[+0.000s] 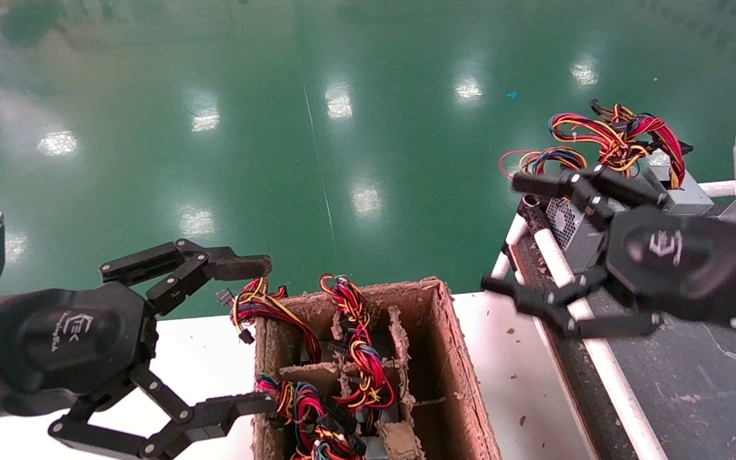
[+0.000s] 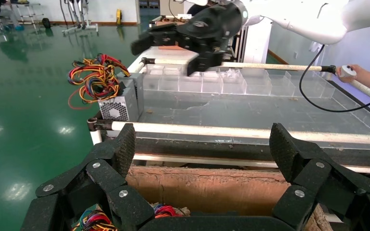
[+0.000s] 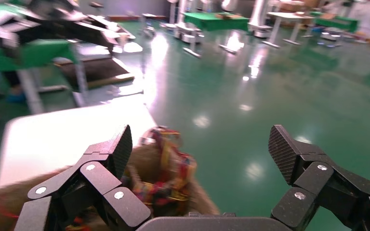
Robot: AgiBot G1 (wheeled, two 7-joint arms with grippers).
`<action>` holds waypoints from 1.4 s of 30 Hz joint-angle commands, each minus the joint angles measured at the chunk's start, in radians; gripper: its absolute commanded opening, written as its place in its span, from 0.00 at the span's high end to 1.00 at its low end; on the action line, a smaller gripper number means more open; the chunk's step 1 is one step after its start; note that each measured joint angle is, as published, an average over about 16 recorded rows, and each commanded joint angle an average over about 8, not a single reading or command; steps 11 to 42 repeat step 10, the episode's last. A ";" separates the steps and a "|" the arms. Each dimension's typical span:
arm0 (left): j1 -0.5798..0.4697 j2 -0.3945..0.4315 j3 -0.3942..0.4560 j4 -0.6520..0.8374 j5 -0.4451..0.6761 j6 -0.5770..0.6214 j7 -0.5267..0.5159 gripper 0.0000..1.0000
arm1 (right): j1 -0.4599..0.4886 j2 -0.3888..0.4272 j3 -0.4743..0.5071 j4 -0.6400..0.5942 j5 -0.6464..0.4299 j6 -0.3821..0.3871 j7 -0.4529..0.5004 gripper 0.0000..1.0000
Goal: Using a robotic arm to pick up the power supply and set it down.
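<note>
Head view: right gripper [image 1: 521, 252] hovers spread beside the power supply [image 1: 575, 227]; left gripper [image 1: 259, 332] spread by the carton [image 1: 457, 370].

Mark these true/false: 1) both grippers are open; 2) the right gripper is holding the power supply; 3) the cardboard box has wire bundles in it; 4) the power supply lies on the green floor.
1) True: the left gripper and right gripper both have their fingers spread.
2) False: it is empty; the power supply sits behind it, ungripped.
3) True: the cardboard box holds red and yellow wire bundles in its compartments.
4) False: it rests on the railed table on the right.
</note>
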State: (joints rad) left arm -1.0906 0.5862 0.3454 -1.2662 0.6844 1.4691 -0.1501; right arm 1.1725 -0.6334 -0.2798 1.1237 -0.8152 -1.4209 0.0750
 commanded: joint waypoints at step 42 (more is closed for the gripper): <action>0.000 0.000 0.000 0.000 0.000 0.000 0.000 0.00 | -0.082 0.019 0.000 0.134 0.071 -0.062 0.094 0.00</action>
